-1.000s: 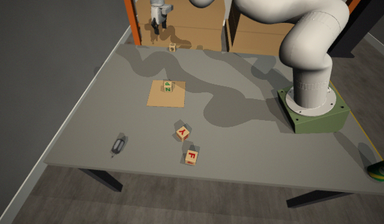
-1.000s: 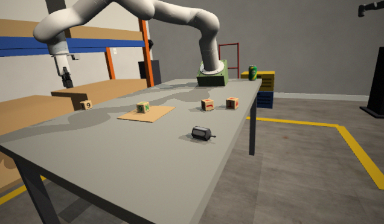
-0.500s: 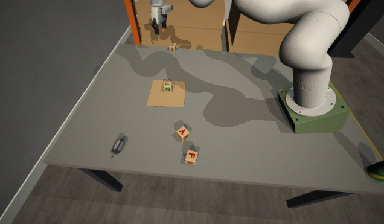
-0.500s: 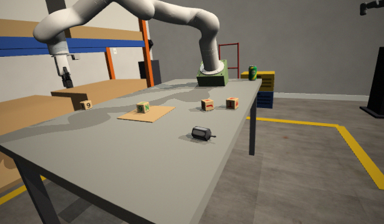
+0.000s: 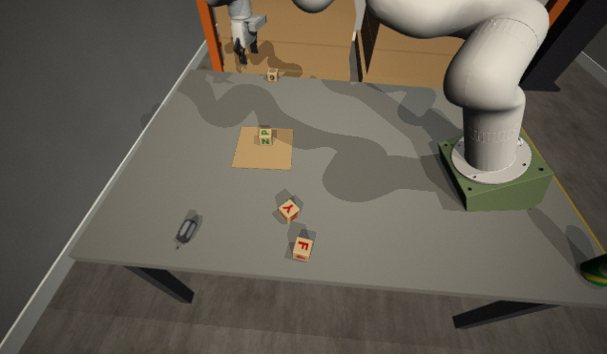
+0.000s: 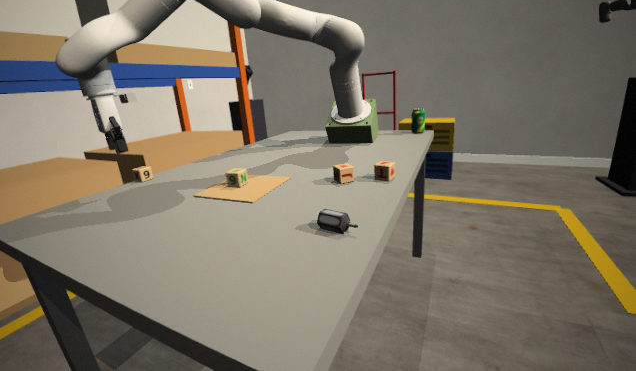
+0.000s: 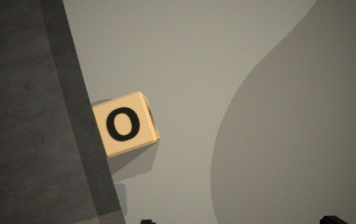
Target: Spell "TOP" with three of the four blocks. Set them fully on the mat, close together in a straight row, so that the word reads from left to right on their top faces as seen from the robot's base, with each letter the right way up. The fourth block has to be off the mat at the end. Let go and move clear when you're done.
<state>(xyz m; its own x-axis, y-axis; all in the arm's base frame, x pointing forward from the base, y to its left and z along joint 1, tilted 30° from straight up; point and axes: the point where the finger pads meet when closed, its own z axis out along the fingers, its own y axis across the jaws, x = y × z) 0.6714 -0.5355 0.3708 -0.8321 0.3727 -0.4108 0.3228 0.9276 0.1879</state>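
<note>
The block with a black O on top [image 5: 272, 74] [image 6: 143, 173] [image 7: 126, 124] sits at the table's far edge, off the mat. A block with a green P on top [image 5: 265, 135] [image 6: 236, 177] stands on the tan mat [image 5: 253, 157] [image 6: 260, 188], near its far edge. The red T block [image 5: 289, 211] [image 6: 343, 173] and the red F block [image 5: 303, 248] [image 6: 384, 170] lie off the mat, toward the front edge. My gripper [image 5: 246, 55] [image 6: 119, 145] [image 7: 239, 221] is open and empty. It hangs well above the far table edge, beside the O block.
A small black motor-like part [image 5: 186, 229] [image 6: 334, 220] lies on the table at the front left. The arm's green base [image 5: 501, 184] [image 6: 351, 128] stands at the right. Cardboard boxes on orange racking [image 5: 296, 36] stand just past the far edge. A green can [image 6: 418, 120] stands on the table near its front right corner.
</note>
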